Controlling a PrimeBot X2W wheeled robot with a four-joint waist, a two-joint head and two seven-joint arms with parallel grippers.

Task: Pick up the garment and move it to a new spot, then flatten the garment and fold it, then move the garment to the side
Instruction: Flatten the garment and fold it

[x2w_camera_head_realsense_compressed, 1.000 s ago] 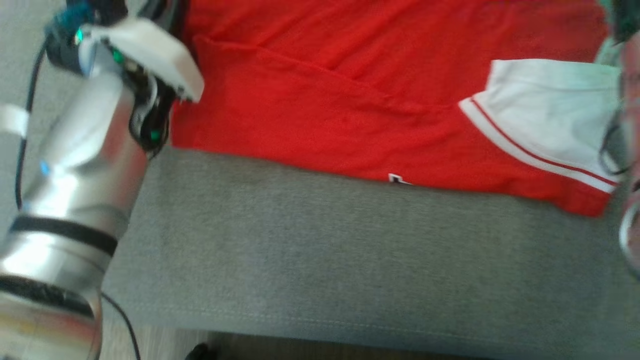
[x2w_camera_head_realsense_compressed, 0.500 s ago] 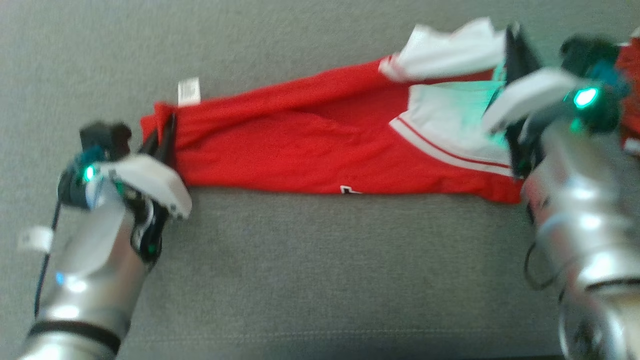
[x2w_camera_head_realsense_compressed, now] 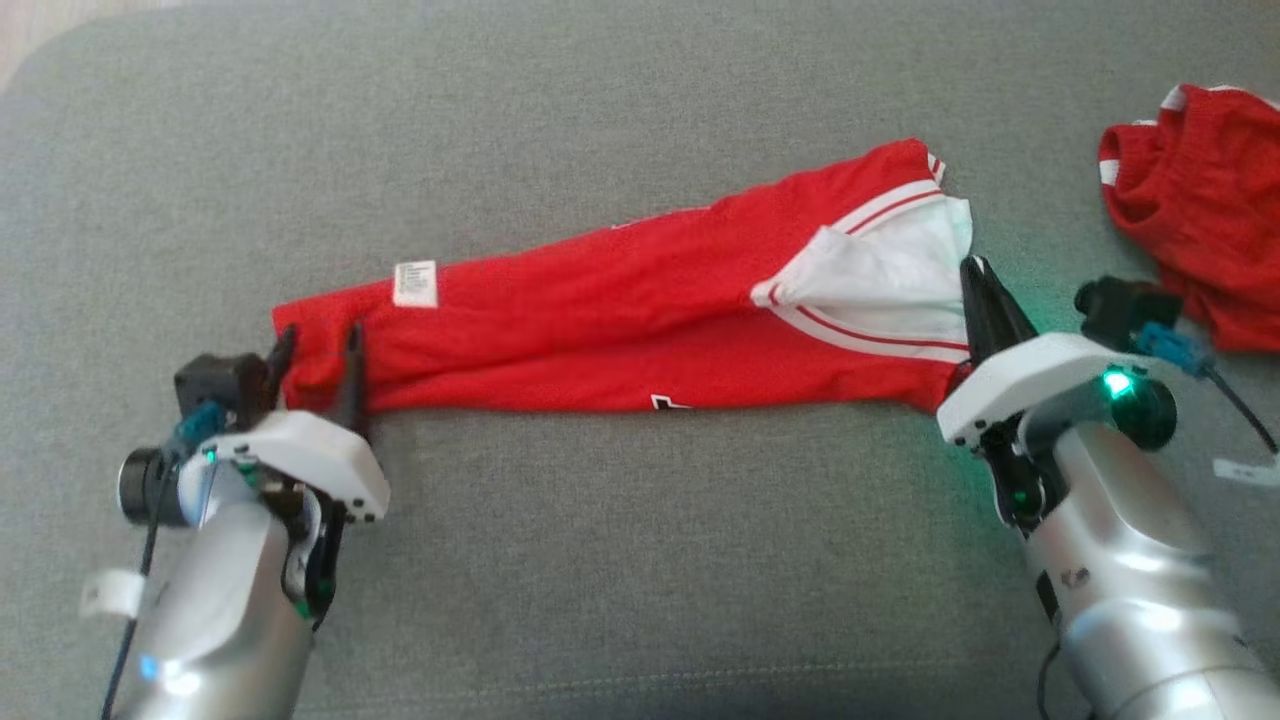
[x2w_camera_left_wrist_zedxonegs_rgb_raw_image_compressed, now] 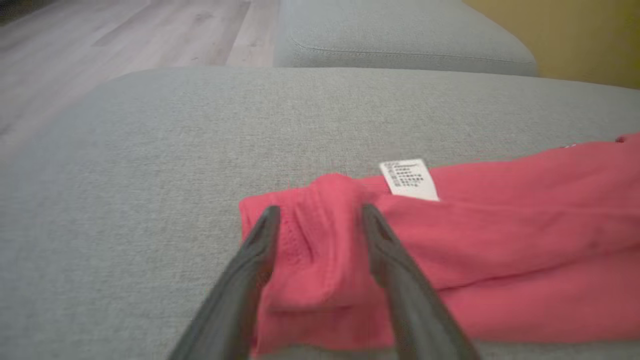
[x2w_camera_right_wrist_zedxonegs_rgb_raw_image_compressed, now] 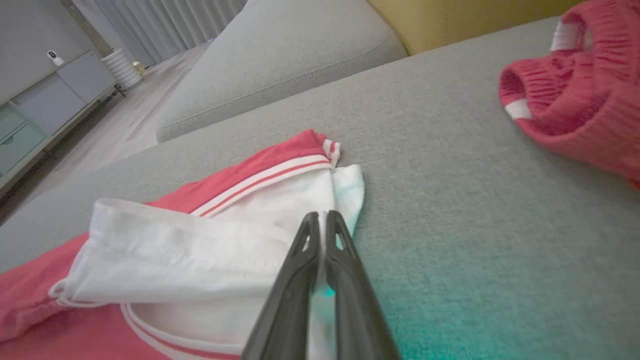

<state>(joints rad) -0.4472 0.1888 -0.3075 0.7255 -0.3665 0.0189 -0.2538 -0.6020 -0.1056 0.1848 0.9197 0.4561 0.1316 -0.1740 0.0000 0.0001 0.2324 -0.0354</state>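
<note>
The red garment [x2w_camera_head_realsense_compressed: 620, 330], trimmed and lined in white, lies folded into a long narrow band on the grey sofa cushion [x2w_camera_head_realsense_compressed: 640, 560]. Its long axis runs left to right across the head view and rises slightly toward the right. A white care label [x2w_camera_head_realsense_compressed: 415, 283] sits near its left end.

Each arm stands at its own end, so neither is nearer overall. The left gripper [x2w_camera_head_realsense_compressed: 320, 340] is spread, with its two fingers straddling the bunched red corner. The right gripper [x2w_camera_head_realsense_compressed: 975, 270] has its fingers pressed together at the edge of the white part. I cannot tell whether any cloth is caught between them.

I judge that the next fold would bring one end along that axis toward the other.

A second red knit piece [x2w_camera_head_realsense_compressed: 1200, 210] lies well apart to the right. Beyond the seat are another grey cushion [x2w_camera_right_wrist_zedxonegs_rgb_raw_image_compressed: 280, 55], a wooden floor [x2w_camera_left_wrist_zedxonegs_rgb_raw_image_compressed: 125, 30] and a pale cabinet [x2w_camera_right_wrist_zedxonegs_rgb_raw_image_compressed: 45, 100].
</note>
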